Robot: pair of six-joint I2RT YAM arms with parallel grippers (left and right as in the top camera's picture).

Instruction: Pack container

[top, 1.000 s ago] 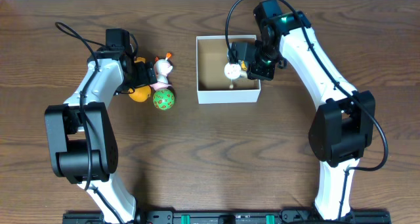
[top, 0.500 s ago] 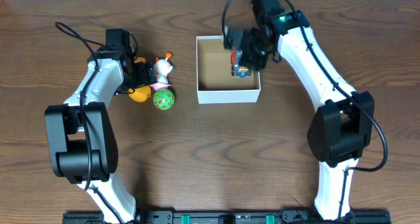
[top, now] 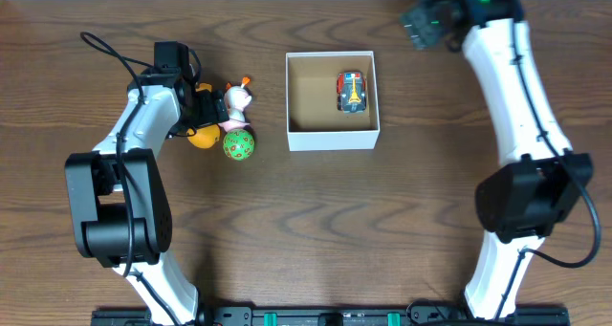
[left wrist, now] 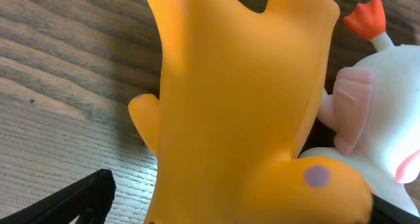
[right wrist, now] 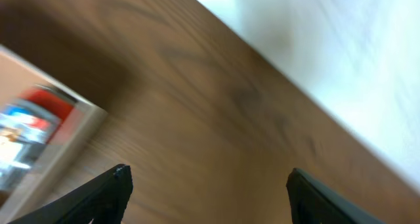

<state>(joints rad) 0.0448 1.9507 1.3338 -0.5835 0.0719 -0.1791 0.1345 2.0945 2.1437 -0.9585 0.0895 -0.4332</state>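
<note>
The container [top: 333,138], a square white-walled box with a brown inside, stands at mid table. A small red, blue and orange toy car [top: 352,91] lies in its right half. My right gripper [top: 421,20] is open and empty, off past the container's far right corner. In the right wrist view its jaws [right wrist: 209,184] hang over bare table, with the container's corner [right wrist: 62,155] and the car [right wrist: 29,129] at the left. My left gripper [top: 208,106] is open around an orange toy [top: 202,135]. That toy [left wrist: 236,119] fills the left wrist view, with a gap at the left finger.
A white toy with orange feet [top: 237,100] and a green patterned ball [top: 239,144] sit beside the orange toy, left of the container. The white toy also shows in the left wrist view [left wrist: 380,112]. A white wall edges the table's far side.
My right gripper let go of the toy car inside the container, then rose and swung away to the far right. The left arm and its toys have not moved.
</note>
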